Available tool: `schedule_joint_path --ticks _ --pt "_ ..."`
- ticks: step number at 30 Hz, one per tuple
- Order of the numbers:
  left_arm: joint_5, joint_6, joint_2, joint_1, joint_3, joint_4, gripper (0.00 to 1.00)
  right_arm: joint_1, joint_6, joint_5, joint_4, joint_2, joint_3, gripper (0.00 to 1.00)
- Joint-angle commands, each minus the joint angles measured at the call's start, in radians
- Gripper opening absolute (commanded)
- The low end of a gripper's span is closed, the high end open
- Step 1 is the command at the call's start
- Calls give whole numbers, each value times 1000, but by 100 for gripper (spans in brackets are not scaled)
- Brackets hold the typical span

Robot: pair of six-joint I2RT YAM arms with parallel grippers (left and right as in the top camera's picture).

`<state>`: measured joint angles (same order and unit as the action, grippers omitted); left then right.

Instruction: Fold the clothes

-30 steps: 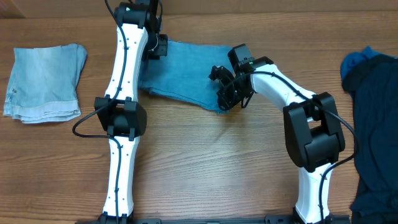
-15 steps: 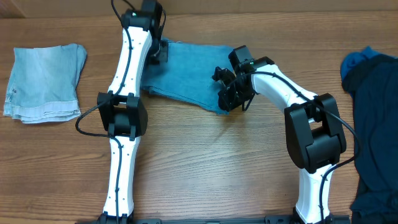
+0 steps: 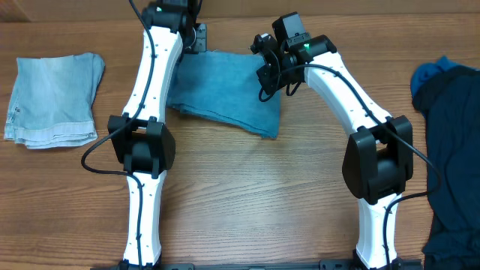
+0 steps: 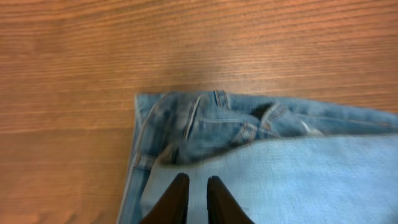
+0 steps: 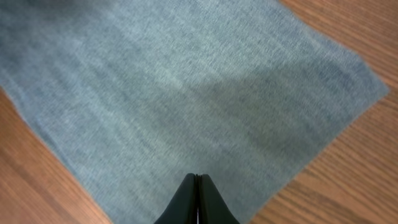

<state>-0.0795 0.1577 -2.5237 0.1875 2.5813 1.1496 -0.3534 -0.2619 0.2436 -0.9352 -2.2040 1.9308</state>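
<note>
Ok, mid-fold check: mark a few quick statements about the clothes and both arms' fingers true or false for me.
1. A folded pale denim piece lies at the table's left side. True.
2. One arm's fingers are spread wide. False: the right fingers are pressed together over the jeans, and the left fingers are close together.
3. The jeans hang over the table's edge. False: they lie on the table between the arms.
4. A dark clothes pile sits at the right edge. True.
5. The left fingers are near the jeans' waistband. True.
</note>
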Motion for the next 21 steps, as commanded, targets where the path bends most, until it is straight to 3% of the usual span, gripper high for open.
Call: schedule_joint_path --ticks 1,6,10,13,18,21 --pt "-10 -5 4 -9 -114 -143 15 0 5 -21 9 -43 12 4" --pt "-10 -31 -10 -22 -321 -405 6 -1 5 -19 6 -53 12 4" --pt "-10 -36 -71 -33 -400 -530 12 -1 5 -19 -1 -53 12 4" --pt "-15 -139 -58 -33 -377 -602 15 -1 5 -7 0 -53 12 4" --pt "-81 -153 3 -28 -135 -490 16 -6 5 31 17 -53 13 4" --pt "-80 -57 45 -28 29 -235 18 -35 5 30 33 -53 13 4"
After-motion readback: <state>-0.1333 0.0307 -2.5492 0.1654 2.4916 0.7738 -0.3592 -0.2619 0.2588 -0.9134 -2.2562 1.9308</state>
